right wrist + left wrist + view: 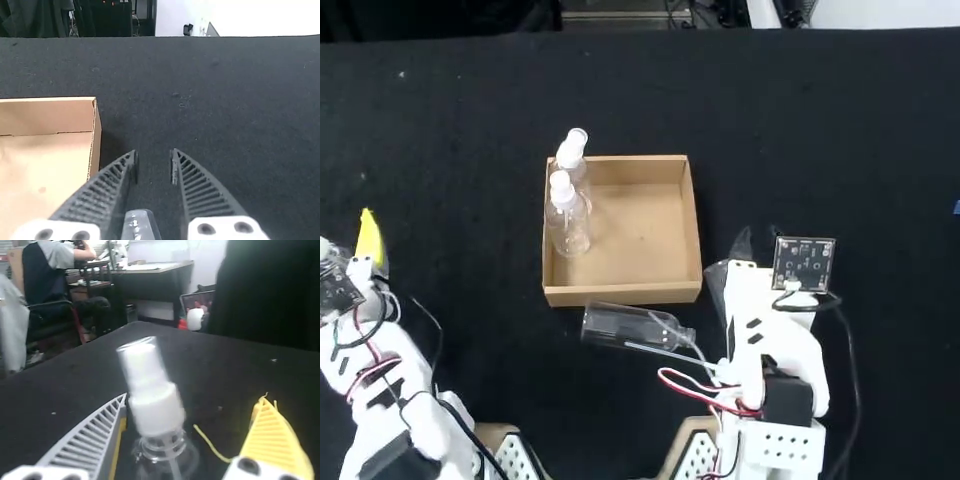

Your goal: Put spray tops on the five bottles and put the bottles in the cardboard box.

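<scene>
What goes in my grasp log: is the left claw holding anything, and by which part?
Nothing yet: a spray-topped bottle stands inside the left claw; the claw is still open.

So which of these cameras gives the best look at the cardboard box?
The high view: the whole cardboard box shows from above, with two capped bottles standing along one wall. The right wrist view catches just one corner of the box.
</scene>
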Tool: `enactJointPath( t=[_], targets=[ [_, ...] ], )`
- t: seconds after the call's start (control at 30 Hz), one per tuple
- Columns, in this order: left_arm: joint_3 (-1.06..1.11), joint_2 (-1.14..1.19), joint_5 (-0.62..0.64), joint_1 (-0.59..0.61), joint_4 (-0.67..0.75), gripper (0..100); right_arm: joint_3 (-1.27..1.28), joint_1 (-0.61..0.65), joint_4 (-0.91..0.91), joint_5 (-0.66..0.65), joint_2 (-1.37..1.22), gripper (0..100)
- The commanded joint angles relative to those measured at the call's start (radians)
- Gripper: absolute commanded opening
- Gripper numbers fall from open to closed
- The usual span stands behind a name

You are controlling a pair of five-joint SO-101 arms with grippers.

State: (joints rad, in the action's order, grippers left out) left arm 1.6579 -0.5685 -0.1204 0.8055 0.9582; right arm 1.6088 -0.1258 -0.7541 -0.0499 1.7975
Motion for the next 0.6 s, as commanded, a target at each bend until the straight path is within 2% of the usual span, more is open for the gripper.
enactJointPath(
  t=[0.0, 0.13, 0.3, 0.57],
  targets=[
    [0.012, -0.032, 0.005, -0.027, -0.011, 35, -0.004, -0.017, -0.003, -0.003, 0.097, 9.6],
    [-0.002, -0.032, 0.006, 0.022, -0.011, 35, -0.002, -0.017, 0.005, 0.002, 0.097, 9.6],
    [0.001, -0.031, 0.000, 0.022, -0.012, 35, -0.001, -0.017, 0.008, 0.002, 0.097, 9.6],
    [-0.101, -0.040, 0.009, 0.022, -0.272, 35, -0.001, -0.017, 0.006, 0.002, 0.097, 9.6]
  ],
)
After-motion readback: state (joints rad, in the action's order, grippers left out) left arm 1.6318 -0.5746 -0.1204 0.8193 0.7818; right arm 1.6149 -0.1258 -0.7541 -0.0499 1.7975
